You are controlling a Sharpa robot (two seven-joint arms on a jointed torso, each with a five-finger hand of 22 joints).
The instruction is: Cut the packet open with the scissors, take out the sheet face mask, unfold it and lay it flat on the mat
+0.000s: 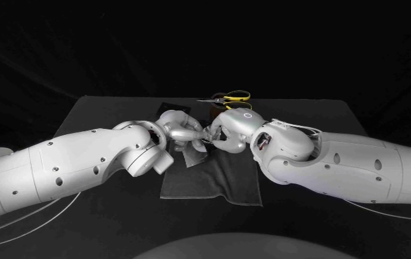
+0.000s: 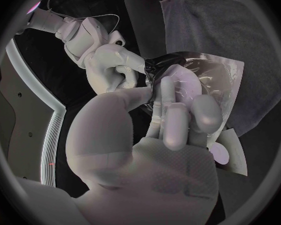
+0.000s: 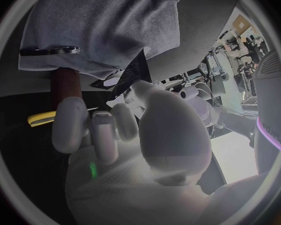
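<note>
**Head view.** The left hand [image 1: 180, 129] and right hand [image 1: 230, 133] meet over the far end of the mat [image 1: 218, 179], which lies on the table [image 1: 103, 110]. Between the two hands, and hanging just below them, is the packet [image 1: 193, 154]; its pale lower part slopes down over the mat on the left hand's side. The scissors [image 1: 231, 97] lie across the top of a brown jar just beyond the right hand, apart from both hands, with the yellow handles on the right hand's side. How the fingers close cannot be read from this angle.

**Left wrist view.** The left hand [image 2: 159, 135] has the packet [image 2: 209, 80] clamped: its fingers [image 2: 168, 110] lie pressed along the packet's clear face and its thumb reaches across to the packet's edge. The right hand [image 2: 112, 65] faces it, just past the left fingertips, with its fingers curled round the packet's dark end. The mat [image 2: 240, 30] lies behind the packet, on the far side from the left palm.

**Right wrist view.** The right hand [image 3: 134, 140] has its fingers drawn in toward the thumb. A dark corner of the packet [image 3: 133, 74] stands out from between them, so this hand is closed on the packet. The mat [image 3: 97, 20] spreads beyond the fingertips. A yellow handle of the scissors [image 3: 42, 118] shows beside the outermost finger, not touching it.
</note>
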